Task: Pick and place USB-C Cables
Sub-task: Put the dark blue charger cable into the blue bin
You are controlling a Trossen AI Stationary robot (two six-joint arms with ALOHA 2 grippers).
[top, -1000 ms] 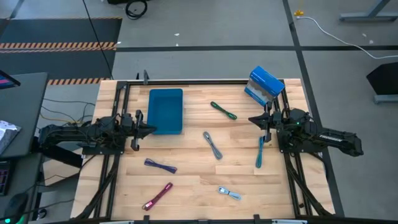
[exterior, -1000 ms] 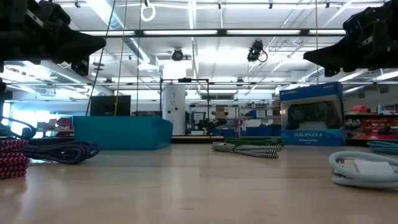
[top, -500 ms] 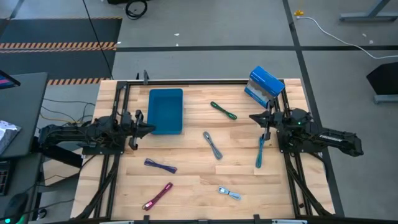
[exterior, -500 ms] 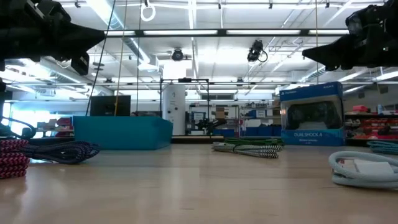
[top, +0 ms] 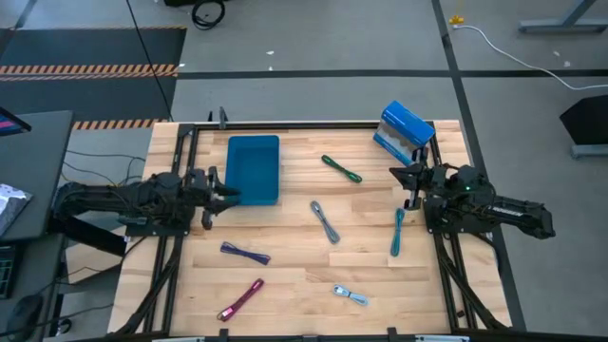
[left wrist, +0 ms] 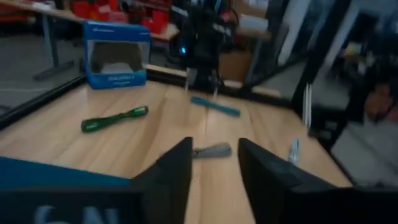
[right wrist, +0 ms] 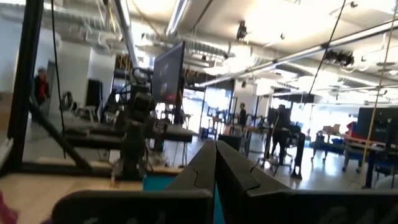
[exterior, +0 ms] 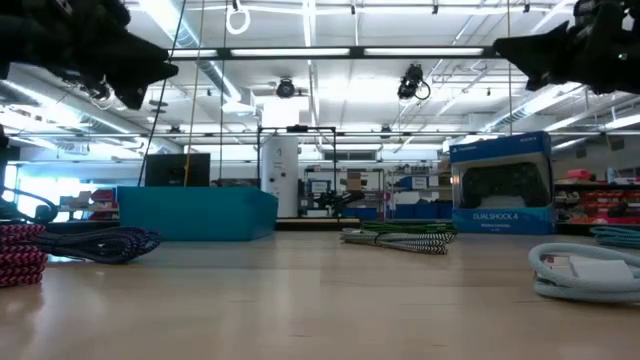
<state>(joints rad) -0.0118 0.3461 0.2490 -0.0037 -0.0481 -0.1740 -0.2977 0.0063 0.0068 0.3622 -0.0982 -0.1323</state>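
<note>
Six cable bundles lie flat on the wooden table: dark green [top: 341, 168], grey [top: 325, 221], teal [top: 397, 231], purple [top: 245, 252], magenta [top: 240, 299] and pale blue-silver [top: 351, 294]. My left gripper [top: 235, 194] hovers open [left wrist: 214, 165] by the near left corner of the blue tray [top: 254, 169], pointing toward the table's right. My right gripper [top: 395, 173] is shut [right wrist: 216, 163]. It hovers above the far end of the teal cable, near the blue-and-white box [top: 404, 130], and points toward the table's left. Neither gripper touches a cable.
The blue tray sits at the far left of the table and the box stands at the far right corner. Black frame rails run along the table's edges. The middle of the table between the cables is bare wood [top: 285, 237].
Both grippers have risen a little and tipped upward. My right gripper has also drawn back slightly toward the table's right edge. No cable has moved.
</note>
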